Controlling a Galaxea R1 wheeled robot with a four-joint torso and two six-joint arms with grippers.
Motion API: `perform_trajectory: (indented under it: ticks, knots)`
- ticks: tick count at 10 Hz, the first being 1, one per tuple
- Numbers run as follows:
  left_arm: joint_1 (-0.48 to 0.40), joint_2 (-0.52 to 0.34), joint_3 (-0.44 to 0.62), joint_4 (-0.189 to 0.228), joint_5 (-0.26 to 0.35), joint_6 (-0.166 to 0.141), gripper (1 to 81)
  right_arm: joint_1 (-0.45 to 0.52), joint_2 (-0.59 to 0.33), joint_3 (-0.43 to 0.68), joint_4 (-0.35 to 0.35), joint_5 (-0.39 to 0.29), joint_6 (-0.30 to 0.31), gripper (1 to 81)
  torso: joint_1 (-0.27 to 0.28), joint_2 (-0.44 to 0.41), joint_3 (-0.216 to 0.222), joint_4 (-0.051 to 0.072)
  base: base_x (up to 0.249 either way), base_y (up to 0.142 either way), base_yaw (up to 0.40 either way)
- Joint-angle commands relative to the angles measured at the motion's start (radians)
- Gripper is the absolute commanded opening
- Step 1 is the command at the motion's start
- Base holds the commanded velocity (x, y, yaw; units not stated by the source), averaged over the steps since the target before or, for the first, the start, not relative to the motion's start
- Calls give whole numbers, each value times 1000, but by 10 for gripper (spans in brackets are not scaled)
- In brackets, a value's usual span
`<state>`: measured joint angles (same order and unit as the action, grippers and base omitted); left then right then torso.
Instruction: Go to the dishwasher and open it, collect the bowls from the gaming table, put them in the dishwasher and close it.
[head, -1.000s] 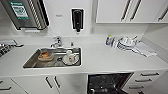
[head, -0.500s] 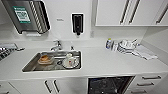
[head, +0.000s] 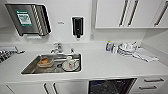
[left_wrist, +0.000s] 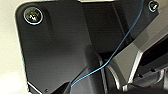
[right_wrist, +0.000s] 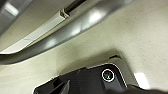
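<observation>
Open dishwasher below the counter, dishes in the sink

The dishwasher (head: 112, 86), a built-in unit with a dark interior, sits under the white countertop (head: 105, 65) at the near edge of the head view. Its front is not across the opening: wire racks and what may be dishes show inside, so it reads as already open. I judge the opening step done and the collecting of bowls as what is left. No gaming table is in sight here.

Up and to the left of the dishwasher, set into the countertop, is one stainless-steel sink (head: 53, 65). In it lie one orange-brown round dish (head: 45, 62) and one white plate carrying a white cup (head: 70, 64). One chrome tap (head: 57, 47) stands behind the sink. To the right of the dishwasher are two drawer fronts with bar handles (head: 150, 83). On the countertop, beyond the dishwasher and to its right, sits a cluster of white crockery (head: 126, 48) with a folded cloth (head: 145, 54) beside it; the pieces are too blurred to count. One black soap dispenser (head: 77, 26) hangs on the wall above.

Whether either gripper is wide or narrow I cannot tell; nothing is seen held.

Risks: the lowered door probably projects toward the base, so driving or turning close could strike it. The orange-brown dish could also be mistaken for a task bowl.
</observation>
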<state>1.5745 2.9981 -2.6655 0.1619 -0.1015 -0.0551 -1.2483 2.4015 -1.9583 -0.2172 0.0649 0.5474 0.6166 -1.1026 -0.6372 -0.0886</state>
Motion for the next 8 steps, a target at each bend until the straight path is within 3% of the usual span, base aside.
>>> perform_trajectory:
  ticks: [1, 2, 6, 8]
  knots:
    - [-7, 4, 3, 1, 94, 1, 811, 178, -101, 66, 2, -85, 129, 811, 0, 0, 0, 0, 0, 0, 0]
    - [-7, 3, 3, -1, 106, 1, 811, 209, -98, 62, 2, -85, 170, 811, 6, -10, 0, 0, 0, 0, 0]
    - [-7, -10, 3, -5, 132, -2, 811, 285, -36, 30, 6, -86, 201, 811, 7, -10, 0, 0, 0, 0, 0]
    - [-3, -14, 1, -5, 143, -2, 811, 324, -14, -3, 2, -68, 252, 811, 7, -10, 0, 0, 0, 0, 0]
